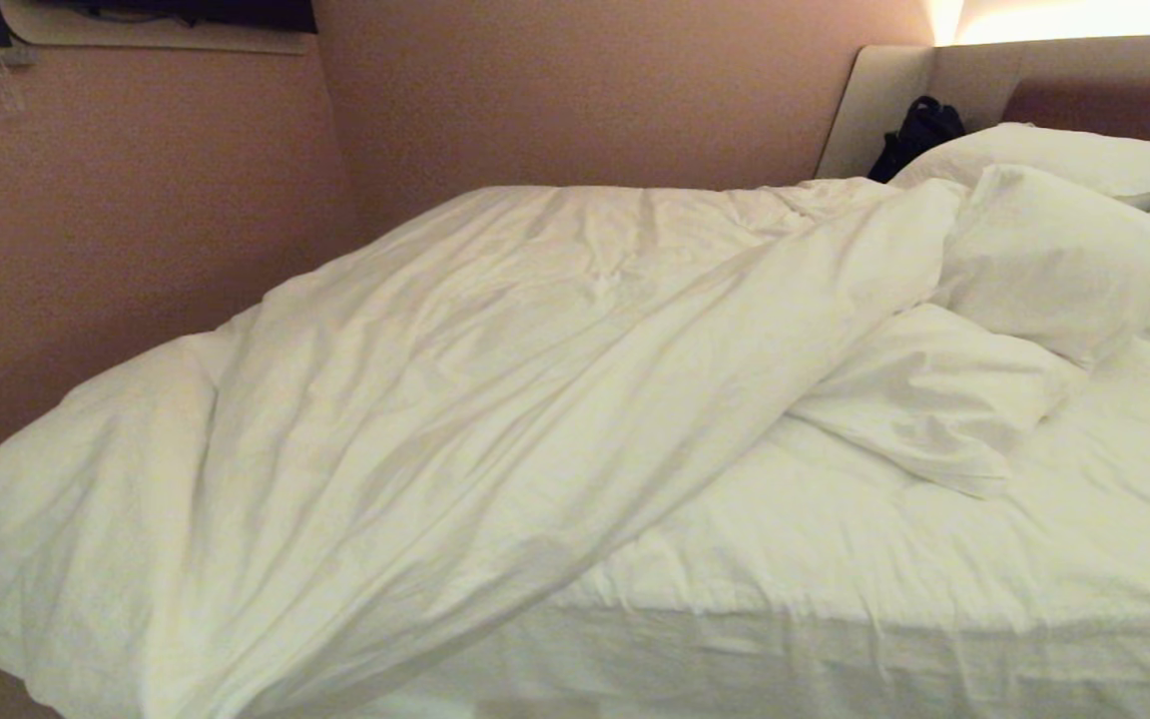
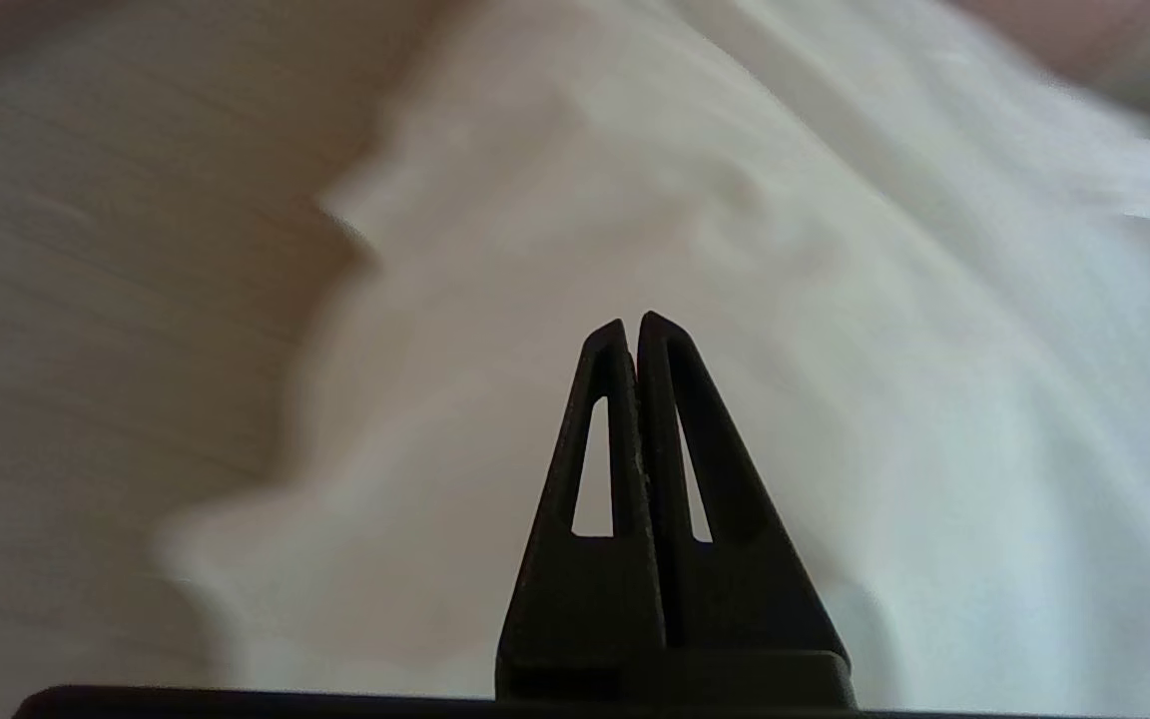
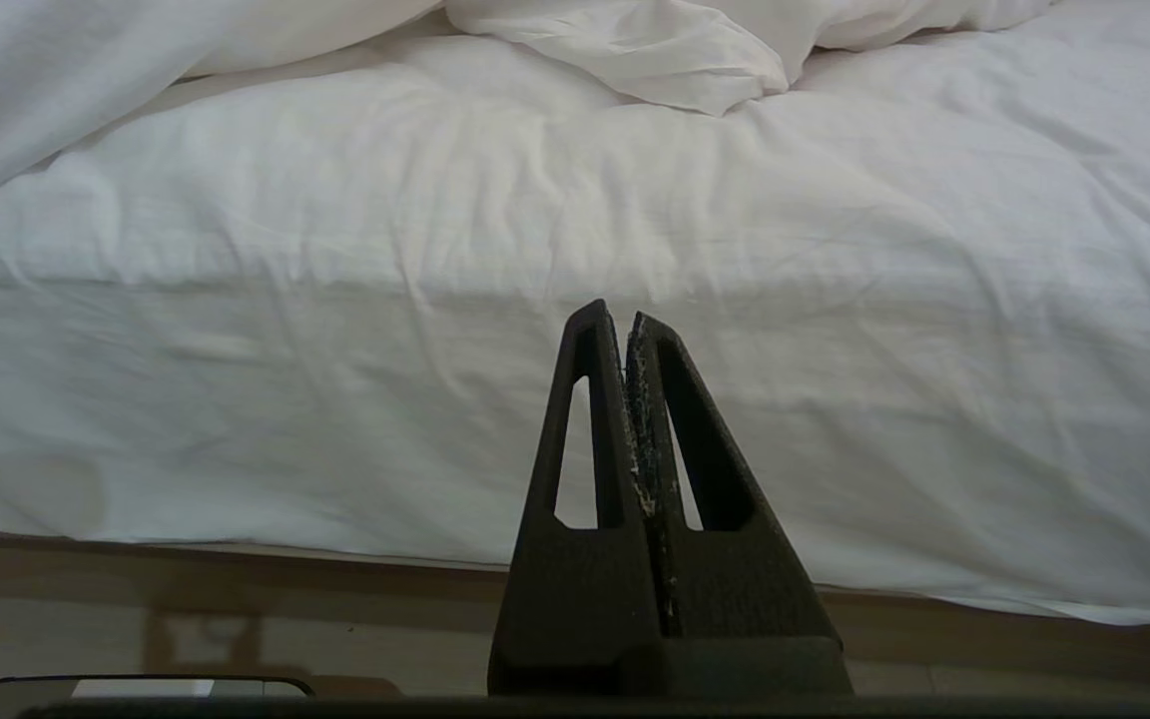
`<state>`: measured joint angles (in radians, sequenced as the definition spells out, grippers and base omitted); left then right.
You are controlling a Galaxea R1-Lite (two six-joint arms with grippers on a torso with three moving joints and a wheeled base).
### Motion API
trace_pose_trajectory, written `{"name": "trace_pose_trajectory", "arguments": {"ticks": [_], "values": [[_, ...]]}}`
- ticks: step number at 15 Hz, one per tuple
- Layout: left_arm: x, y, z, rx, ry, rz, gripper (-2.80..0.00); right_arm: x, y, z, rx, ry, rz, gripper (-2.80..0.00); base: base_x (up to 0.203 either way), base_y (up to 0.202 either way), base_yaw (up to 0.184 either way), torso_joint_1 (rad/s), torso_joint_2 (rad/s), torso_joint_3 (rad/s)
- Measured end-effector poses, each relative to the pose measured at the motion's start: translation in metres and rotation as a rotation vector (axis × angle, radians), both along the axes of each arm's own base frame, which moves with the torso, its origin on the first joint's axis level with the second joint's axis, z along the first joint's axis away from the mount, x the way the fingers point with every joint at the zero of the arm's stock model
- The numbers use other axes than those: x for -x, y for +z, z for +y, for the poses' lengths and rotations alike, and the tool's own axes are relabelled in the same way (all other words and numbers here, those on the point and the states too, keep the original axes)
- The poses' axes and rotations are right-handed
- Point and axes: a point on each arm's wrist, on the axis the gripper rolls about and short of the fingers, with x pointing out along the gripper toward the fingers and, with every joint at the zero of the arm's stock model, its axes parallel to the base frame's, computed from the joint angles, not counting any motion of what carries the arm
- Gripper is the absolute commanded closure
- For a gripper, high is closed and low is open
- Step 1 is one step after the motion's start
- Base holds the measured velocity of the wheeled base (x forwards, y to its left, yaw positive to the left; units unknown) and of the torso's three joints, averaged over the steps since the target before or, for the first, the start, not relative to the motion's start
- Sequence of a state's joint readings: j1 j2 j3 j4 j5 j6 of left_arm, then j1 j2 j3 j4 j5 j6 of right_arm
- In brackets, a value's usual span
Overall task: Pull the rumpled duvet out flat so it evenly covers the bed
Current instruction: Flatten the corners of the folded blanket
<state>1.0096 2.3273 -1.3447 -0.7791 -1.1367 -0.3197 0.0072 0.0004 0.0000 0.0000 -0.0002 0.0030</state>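
While the duvet [image 1: 455,399] lies bunched along the left half of the bed [image 1: 934,599] in the head view, its long axis runs diagonally from the near left corner, where it spills over the edge, up toward the pillows [image 1: 1054,250] by the headboard [image 1: 1084,80]; the sheet [image 1: 1084,499] on the right is bare. Neither arm shows here. It looks soft, puffy and bulky, likely light but draggy, so a pinch on its loose right edge or a corner should serve best. From the left wrist view, the left gripper [image 2: 635,325] hangs over duvet folds, jaws pressed together, holding nothing. From the right wrist view, the right gripper [image 3: 620,320] sits low before the mattress side, jaws likewise closed and empty.
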Motion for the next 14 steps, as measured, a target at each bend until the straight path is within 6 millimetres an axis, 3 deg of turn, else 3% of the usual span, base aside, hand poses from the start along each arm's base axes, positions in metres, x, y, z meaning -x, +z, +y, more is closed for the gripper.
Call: {"name": "trace_pose_trajectory", "arguments": {"ticks": [4, 14], "values": [[0.0, -0.009, 0.001, 0.175, -0.177, 0.005, 0.0, 0.0, 0.0, 0.0, 0.0, 0.0, 0.0, 0.0, 0.0, 0.0, 0.0, 0.0, 0.0, 0.0], [-0.005, -0.021, -0.016, 0.228, -0.391, 0.002, 0.0, 0.0, 0.0, 0.0, 0.0, 0.0, 0.0, 0.0, 0.0, 0.0, 0.0, 0.0, 0.0, 0.0]]}}
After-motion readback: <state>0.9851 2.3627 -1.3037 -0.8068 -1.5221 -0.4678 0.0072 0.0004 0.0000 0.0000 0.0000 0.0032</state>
